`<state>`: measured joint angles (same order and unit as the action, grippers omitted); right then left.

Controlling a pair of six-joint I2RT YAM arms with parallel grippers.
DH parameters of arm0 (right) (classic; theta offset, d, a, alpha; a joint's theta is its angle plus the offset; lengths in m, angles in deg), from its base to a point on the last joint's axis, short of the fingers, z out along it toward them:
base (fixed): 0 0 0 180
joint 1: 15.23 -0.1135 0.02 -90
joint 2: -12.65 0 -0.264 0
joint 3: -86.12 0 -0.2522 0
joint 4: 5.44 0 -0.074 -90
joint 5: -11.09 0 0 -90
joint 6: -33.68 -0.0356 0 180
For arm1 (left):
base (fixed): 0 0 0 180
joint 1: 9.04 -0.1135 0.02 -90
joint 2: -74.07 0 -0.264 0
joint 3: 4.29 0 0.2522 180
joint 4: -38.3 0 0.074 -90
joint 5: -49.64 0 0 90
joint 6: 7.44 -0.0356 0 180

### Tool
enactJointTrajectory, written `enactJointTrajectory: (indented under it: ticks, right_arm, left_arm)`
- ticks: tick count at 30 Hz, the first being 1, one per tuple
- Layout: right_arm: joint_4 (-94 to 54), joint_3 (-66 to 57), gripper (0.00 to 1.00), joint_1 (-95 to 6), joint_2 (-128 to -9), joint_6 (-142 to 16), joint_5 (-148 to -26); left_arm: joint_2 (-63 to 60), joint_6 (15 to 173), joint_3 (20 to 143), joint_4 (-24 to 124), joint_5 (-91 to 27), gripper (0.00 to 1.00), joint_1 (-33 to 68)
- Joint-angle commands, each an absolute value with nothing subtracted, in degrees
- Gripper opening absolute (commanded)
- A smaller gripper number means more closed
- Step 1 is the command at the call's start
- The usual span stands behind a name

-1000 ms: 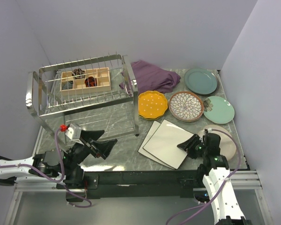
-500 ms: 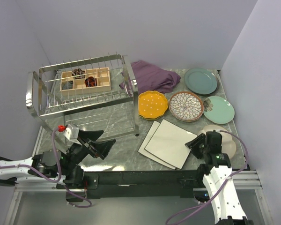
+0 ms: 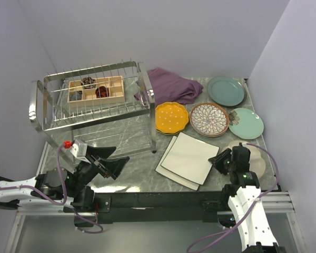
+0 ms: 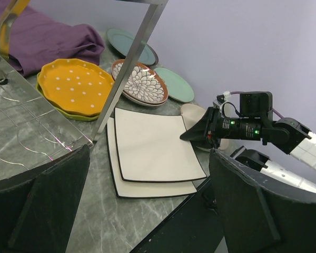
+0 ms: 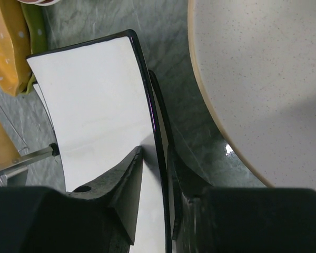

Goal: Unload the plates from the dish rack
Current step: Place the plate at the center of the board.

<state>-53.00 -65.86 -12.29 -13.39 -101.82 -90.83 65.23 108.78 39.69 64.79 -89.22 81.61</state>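
Right pincer [image 5: 156, 158]: fingers sit either side of the top square plate [image 3: 188, 157] rim; we cannot tell if they squeeze.
Plate: flat on the lower square plate [image 3: 165, 167] on the worktop [image 3: 137, 169], reaching left from our right pincer.
Left pincer [image 3: 115, 162]: wide open, empty, well apart.
Dish rack [image 3: 89, 103]: we see no plates inside.

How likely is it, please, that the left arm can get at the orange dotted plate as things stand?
Probably not directly: a front leg of the dish rack stands between the open left end effector and the orange dotted plate. Swinging right around that leg looks possible.
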Motion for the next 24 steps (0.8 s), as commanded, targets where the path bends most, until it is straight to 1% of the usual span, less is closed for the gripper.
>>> enactJointTrajectory:
  ticks: [1, 3, 6, 10, 19, 22, 24]
  right_arm:
    - [-49.35, -65.53, 0.19, -13.30, -12.84, -100.45, -90.59]
    - [-49.08, -65.62, 0.11, -14.26, -12.84, -100.27, -90.95]
    - [-48.64, -65.79, 0.07, -14.97, -13.19, -99.83, -92.00]
    - [-48.55, -65.79, 0.00, -17.07, -13.10, -99.57, -92.35]
    - [-48.20, -66.23, 0.00, -17.52, -9.94, -98.34, -97.01]
    - [-50.04, -65.62, 0.00, -18.04, -8.45, -99.38, -95.70]
    - [-51.71, -64.83, 0.00, -18.39, -8.88, -100.70, -92.46]
  left_arm:
    - [65.54, 108.75, 39.53, 63.31, -88.26, 1.00, 81.93]
    - [65.63, 108.75, 39.44, 63.22, -88.26, 0.99, 82.01]
    - [65.81, 108.84, 39.36, 63.31, -88.26, 0.99, 81.93]
    - [65.98, 108.75, 39.44, 63.48, -88.53, 0.99, 82.01]
    - [66.60, 109.19, 39.35, 64.10, -88.70, 1.00, 82.01]
    - [66.60, 109.19, 39.27, 64.01, -88.53, 0.99, 82.01]
    - [66.69, 109.28, 39.35, 64.10, -88.44, 0.99, 82.01]
